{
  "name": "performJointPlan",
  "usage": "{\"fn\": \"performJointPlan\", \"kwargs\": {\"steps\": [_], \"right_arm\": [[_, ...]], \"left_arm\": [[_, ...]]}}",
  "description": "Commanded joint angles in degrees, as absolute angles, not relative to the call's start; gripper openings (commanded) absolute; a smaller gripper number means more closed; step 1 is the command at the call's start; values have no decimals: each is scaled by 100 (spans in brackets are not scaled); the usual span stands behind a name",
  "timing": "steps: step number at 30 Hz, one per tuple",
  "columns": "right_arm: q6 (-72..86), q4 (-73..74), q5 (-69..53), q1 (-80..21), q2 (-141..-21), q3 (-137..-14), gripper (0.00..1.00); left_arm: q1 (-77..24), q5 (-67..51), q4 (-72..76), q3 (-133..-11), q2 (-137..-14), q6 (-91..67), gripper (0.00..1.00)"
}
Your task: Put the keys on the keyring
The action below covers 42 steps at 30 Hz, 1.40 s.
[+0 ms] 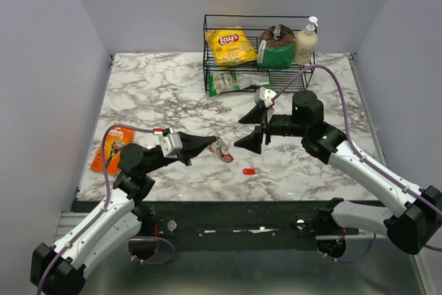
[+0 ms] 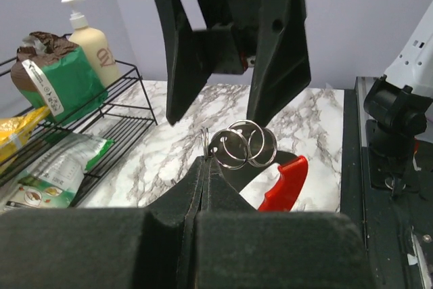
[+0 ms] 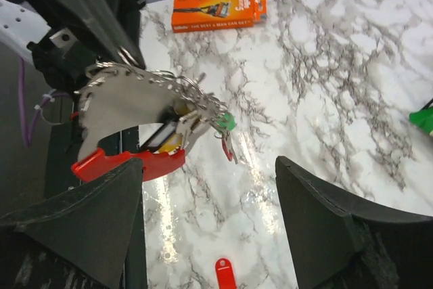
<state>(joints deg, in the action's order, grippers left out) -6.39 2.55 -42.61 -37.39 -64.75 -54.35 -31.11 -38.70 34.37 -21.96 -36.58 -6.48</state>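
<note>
Top external first: the left hand [image 1: 209, 144] is clamped on the bunch [image 1: 221, 150] and holds it in the air, just up and left of the lone red tag [image 1: 248, 170] lying on the worktop [image 1: 159, 94]. The right hand [image 1: 253, 131] hangs just beyond that tag, fingers wide apart, holding nothing. The ring itself is too tiny to pick out from up here.

Left wrist: the fingers are pressed together right under the keyring [image 2: 237, 143], with the solid red grip poking out beside it. The red tag is out of shot. My guess is thin springy wire, light and slick, so I'd pinch the flat piece and not the coils. I can't find the split end.

Right wrist: the silvery-grey flat piece [image 3: 115, 106] and the keys [image 3: 227, 122], one with a green tag, dangle above the red tag [image 3: 223, 272]. I can't tell if they're properly threaded or just tangled.
</note>
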Motion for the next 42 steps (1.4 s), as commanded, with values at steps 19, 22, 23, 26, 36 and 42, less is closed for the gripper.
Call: {"fn": "performJointPlan", "kwargs": {"steps": [19,22,23,26,36,42], "right_arm": [[1186,1810,-1627,-3867,-7461,-4447,75],[1248,1934,-1766,-3876,-7926,-4500,68],[1239,1951,-1828,-3876,-8023,-4509,66],[1160,1969,-1706,-3885,-8279,-4526,66],[1116,2039,-1731,-3902,-8885,-4632,44],[1265,2118,-1495,-3920,-9079,-4720,43]], "left_arm": [[-3709,-2953,-272,-2909,-2637,1855,0],[-3709,-2979,-264,-2883,-2637,1828,0],[-3700,-2997,-264,-2874,-2637,1837,0],[-3700,-2997,-237,-2857,-2619,1811,0],[-3700,-3006,-167,-2821,-2628,1758,0],[-3700,-2997,-193,-2839,-2610,1740,0]]}}
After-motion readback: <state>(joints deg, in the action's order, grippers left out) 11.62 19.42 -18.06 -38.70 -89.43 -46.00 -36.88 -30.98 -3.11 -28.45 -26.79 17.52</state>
